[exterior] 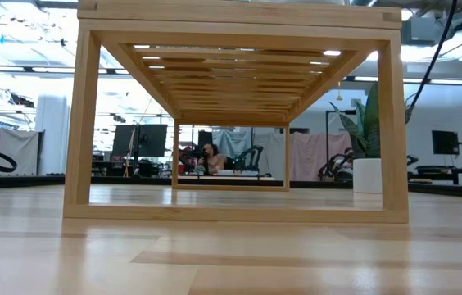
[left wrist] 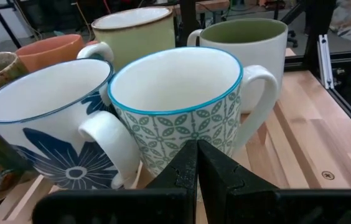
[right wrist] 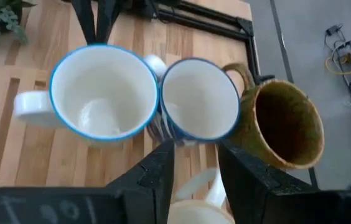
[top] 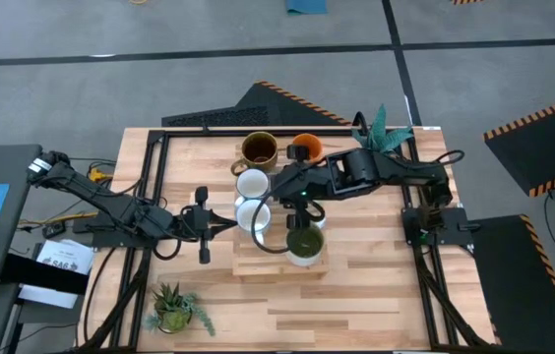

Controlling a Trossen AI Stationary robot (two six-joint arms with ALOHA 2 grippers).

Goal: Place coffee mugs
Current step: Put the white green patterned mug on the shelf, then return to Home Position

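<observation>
Six mugs stand close together on the top of a wooden rack [top: 258,264]: brown [top: 258,149], orange [top: 305,149], a blue-flowered white one [top: 253,183], a green-patterned white one [top: 255,213], an olive-lined one [top: 304,244], and a cream one [left wrist: 135,31] mostly hidden under my right gripper. My left gripper [left wrist: 195,163] is shut, level, with its tips at the green-patterned mug [left wrist: 182,106]. My right gripper [right wrist: 195,155] is open and points down over the cream mug [right wrist: 191,211]. Its fingers stand on either side of that mug's handle [right wrist: 205,182]. My left gripper has its shut fingertips [left wrist: 188,155] at the lower outer wall [left wrist: 175,140] of the green-patterned mug, coming level from the table's left. The mug stands upright on the rack. I cannot tell whether the tips touch the wall.
A small potted plant [top: 174,310] stands near the table's front left, and a taller plant in a white pot [top: 386,133] stands at the back right. Black frame rails [top: 154,187] run along the table's sides. In the low view the rack [exterior: 239,115] stands as an open frame.
</observation>
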